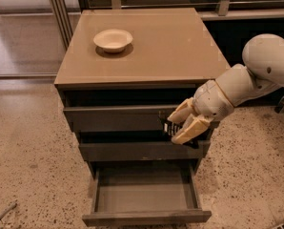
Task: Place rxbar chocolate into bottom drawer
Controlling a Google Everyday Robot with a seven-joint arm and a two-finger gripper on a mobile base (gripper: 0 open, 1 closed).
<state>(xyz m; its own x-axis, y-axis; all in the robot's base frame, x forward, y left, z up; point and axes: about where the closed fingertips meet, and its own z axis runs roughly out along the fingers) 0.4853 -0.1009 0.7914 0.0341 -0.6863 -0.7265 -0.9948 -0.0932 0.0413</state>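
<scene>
My gripper hangs in front of the cabinet's two upper drawers, right of centre. It is shut on the rxbar chocolate, a small black bar with white lettering that shows between the cream fingers. The bottom drawer is pulled open below the gripper, and its grey inside looks empty. The bar is held above the drawer's back right part, well clear of it.
A white bowl sits on the cabinet top at the back left. My white arm reaches in from the right. Speckled floor surrounds the cabinet. A metal post stands at the back left.
</scene>
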